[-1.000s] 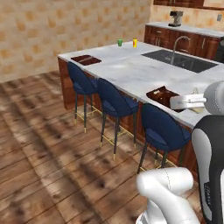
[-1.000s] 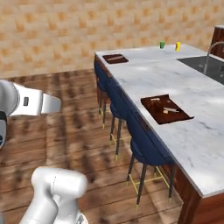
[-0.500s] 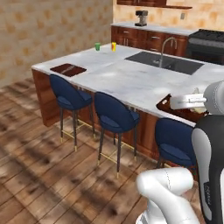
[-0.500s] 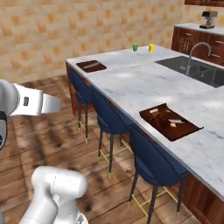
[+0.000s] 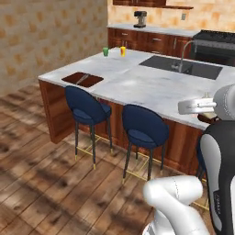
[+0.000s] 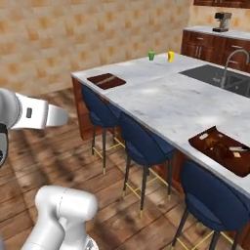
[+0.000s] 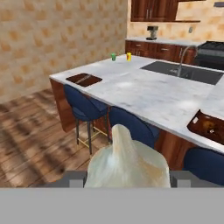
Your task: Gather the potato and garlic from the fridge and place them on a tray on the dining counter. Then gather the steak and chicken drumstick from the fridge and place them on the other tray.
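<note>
A long island worktop [image 6: 161, 100] with a white-grey marble top and red-brown wood base runs across the kitchen, a dark sink [image 5: 181, 67] set into it and blue stools [image 5: 87, 108] tucked along its near side. A dark tray [image 6: 106, 80] lies at the far end of the worktop, and a second tray [image 6: 222, 149] already holding food lies at the near end. A green cup [image 6: 151, 55] and a yellow cup [image 6: 170, 56] stand side by side near the far edge. In the hand view, the garlic [image 7: 127, 162], an off-white bulb with a pointed top, sits gripped between the jaws, held in the air short of the worktop.
</note>
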